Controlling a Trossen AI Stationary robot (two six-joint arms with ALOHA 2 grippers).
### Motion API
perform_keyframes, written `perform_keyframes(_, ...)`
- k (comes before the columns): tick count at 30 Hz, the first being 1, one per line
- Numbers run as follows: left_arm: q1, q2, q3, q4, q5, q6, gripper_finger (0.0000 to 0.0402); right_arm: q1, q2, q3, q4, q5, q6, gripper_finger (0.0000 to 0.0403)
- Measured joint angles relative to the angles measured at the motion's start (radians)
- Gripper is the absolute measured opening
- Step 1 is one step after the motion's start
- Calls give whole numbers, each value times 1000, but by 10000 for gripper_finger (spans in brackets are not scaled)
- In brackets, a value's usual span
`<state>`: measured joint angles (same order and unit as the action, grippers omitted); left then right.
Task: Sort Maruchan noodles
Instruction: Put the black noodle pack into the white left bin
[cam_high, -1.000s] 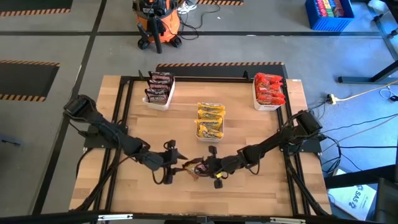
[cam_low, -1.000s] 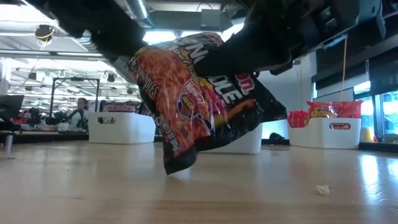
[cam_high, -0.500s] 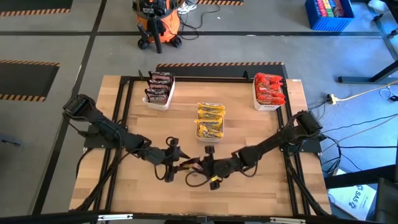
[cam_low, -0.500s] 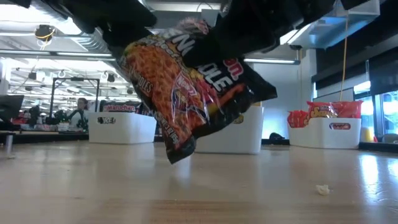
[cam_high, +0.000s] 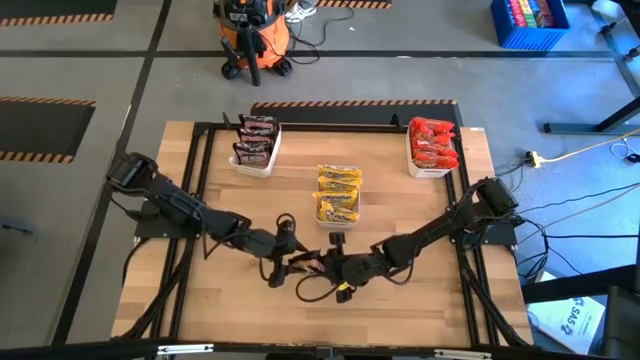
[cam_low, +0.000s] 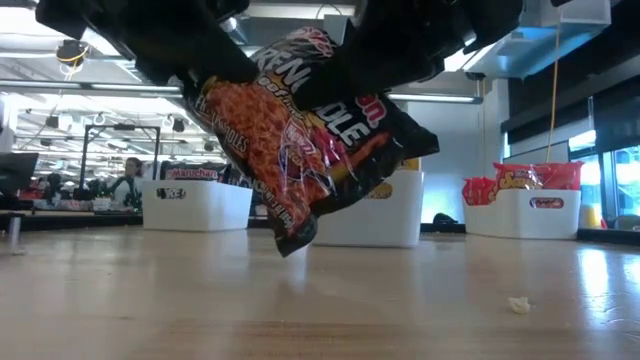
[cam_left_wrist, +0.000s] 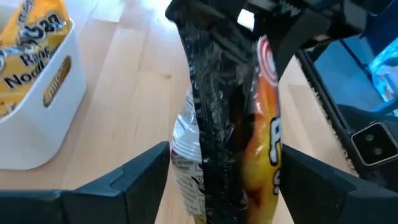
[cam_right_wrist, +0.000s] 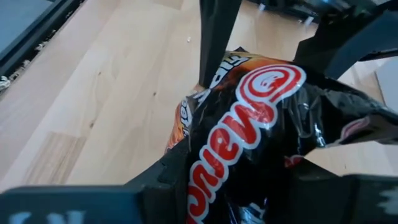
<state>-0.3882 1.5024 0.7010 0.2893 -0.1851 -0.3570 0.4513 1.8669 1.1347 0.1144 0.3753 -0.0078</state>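
**Maruchan noodles packet caught between both grippers, mid-table**

Maruchan noodles packet, the dark brown/black kind with orange printing, hung in the air above the wooden table, near the front middle. Low view showed it tilted, one corner pointing down and clear of the tabletop.

The right gripper had it for real: its two dark fingers sat tight against either side of the crinkly plastic, pinching the packet's edge. In the high view that gripper was just in front of the middle tray.

The left gripper was right up on the same packet from the other side, but its fingers were spread wide, one on each side of the wrapper with wood showing in the gap. So around it, not squeezing it.

Rest of the packets were already sitting in three white trays along the back: dark ones in the left tray, yellow ones in the middle tray, red ones in the right tray. A small crumb lay on the table off to the side.
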Motion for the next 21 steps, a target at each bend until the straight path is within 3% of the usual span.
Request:
perform_keyframes(15,3,30,0,63,37,16,267,-8,0,64,-12,34,0,129)
perform_keyframes(21,3,30,0,60,27,20,222,-9,0,64,-10,35,2,129)
